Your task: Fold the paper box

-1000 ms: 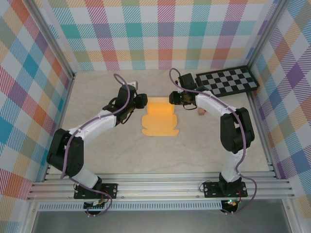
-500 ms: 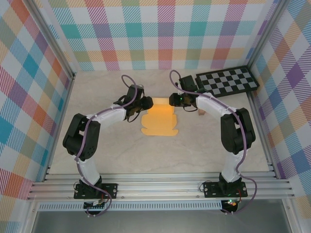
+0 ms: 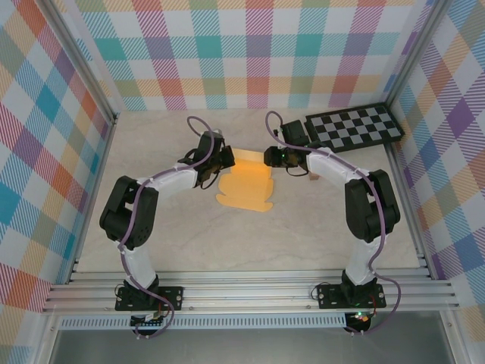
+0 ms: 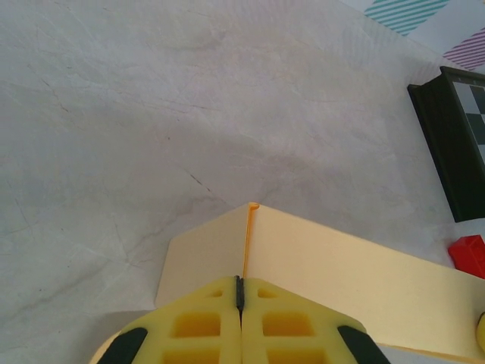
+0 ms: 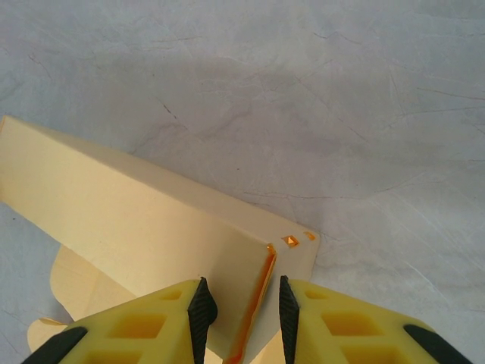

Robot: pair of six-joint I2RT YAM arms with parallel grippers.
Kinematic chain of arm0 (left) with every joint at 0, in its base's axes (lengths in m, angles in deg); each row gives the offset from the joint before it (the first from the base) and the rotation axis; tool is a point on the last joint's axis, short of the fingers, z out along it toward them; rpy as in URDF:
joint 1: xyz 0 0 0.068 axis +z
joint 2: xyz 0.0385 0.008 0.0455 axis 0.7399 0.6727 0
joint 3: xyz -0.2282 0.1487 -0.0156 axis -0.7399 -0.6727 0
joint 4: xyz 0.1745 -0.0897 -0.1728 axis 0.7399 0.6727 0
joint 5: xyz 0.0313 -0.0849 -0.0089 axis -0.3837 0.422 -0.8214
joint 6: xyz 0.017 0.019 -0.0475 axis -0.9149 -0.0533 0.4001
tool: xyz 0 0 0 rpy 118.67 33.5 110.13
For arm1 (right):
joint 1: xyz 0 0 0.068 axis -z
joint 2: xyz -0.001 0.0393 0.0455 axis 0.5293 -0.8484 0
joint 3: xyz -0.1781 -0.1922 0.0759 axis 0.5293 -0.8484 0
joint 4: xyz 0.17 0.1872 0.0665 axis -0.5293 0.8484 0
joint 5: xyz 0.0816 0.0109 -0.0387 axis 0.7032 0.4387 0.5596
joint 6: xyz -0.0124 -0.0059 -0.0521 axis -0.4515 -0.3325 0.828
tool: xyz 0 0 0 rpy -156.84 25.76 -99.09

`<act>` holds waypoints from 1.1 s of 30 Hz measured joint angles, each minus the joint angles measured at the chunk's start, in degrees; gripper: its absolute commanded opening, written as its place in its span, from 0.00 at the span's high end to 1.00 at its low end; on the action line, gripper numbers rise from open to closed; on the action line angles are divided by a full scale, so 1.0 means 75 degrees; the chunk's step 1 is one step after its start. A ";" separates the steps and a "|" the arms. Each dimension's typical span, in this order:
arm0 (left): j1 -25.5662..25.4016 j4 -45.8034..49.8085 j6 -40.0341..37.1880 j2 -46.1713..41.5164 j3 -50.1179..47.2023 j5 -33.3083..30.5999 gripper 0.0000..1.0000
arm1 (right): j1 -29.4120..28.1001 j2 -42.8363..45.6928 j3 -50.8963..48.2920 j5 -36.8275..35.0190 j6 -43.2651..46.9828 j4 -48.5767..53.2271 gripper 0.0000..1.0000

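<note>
Moved since a second ago: left arm is swinging in from the side and its left gripper [image 3: 225, 160] is now sitting at the far-left corner of the paper box [image 3: 244, 186], jaws having gone from apart to pressed together; the sheet's near end is skewing slightly toward the left.
Table [image 3: 250, 243]: pale, marbled, carrying everything; the cardboard is lying mid-table, between the two wrists.
Paper box: the tan-yellow sheet is lying flat at its scalloped near end, while its far strip is standing up as a wall between the grippers.
Checkerboard [image 3: 352, 127]: sitting well apart at the far right, not involved.
Left gripper: clenching flat on the raised wall's corner, with the orange crease running straight into the seam between its pads.
Right gripper [image 3: 270, 156]: straddling the opposite corner, pads still standing open around the doubled wall, not pinching it.
Red block [image 4: 470, 255]: lying just beyond the wall's right end, apart from it.
Doing the step well: I'd say both grippers should be moving together along the crease and keeping the wall level, since uneven pulling is probably twisting the sheet further.
</note>
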 measured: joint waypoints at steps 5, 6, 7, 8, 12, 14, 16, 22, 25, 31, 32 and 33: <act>-0.0012 -0.0128 0.0000 0.0023 -0.0012 -0.0044 1.00 | 0.0000 0.0000 0.0003 -0.0003 0.0009 0.0006 0.68; -0.0012 -0.0125 0.0000 0.0023 -0.0012 -0.0044 1.00 | 0.0000 0.0000 0.0006 -0.0003 0.0023 0.0006 0.68; -0.0012 -0.0122 0.0000 0.0023 -0.0012 -0.0044 1.00 | 0.0000 0.0000 0.0009 -0.0003 0.0023 0.0006 0.68; -0.0012 -0.0108 -0.0003 0.0026 -0.0006 -0.0044 1.00 | 0.0000 0.0000 0.0009 -0.0006 0.0023 0.0009 0.68; -0.0012 -0.0131 -0.0020 0.0070 0.0017 -0.0064 1.00 | 0.0000 0.0000 0.0009 -0.0003 0.0020 0.0003 0.71; -0.0012 -0.0166 -0.0020 0.0070 -0.0006 -0.0076 1.00 | 0.0000 0.0000 0.0009 -0.0006 0.0000 0.0003 0.74; -0.0015 -0.0312 -0.0017 0.0070 -0.0090 -0.0082 1.00 | 0.0000 0.0000 0.0006 -0.0015 -0.0026 0.0000 0.81; -0.0032 -0.0731 0.0017 0.0020 -0.0364 -0.0105 1.00 | 0.0009 0.0178 -0.0268 -0.0093 -0.0090 -0.0286 0.90; -0.0041 -0.0793 0.0041 0.0020 -0.0382 -0.0111 1.00 | 0.0009 0.0216 -0.0370 -0.0090 -0.0184 -0.0425 0.91; -0.0058 -0.0790 0.0032 0.0020 -0.0379 -0.0166 1.00 | 0.0009 0.0256 -0.0452 -0.0079 -0.0408 -0.0536 0.87; -0.0058 -0.0761 0.0026 0.0020 -0.0367 -0.0169 1.00 | 0.0009 0.0256 -0.0452 -0.0064 -0.0434 -0.0536 0.85; -0.0058 -0.0697 -0.0003 0.0020 -0.0321 -0.0187 1.00 | 0.0009 0.0259 -0.0452 -0.0061 -0.0458 -0.0530 0.84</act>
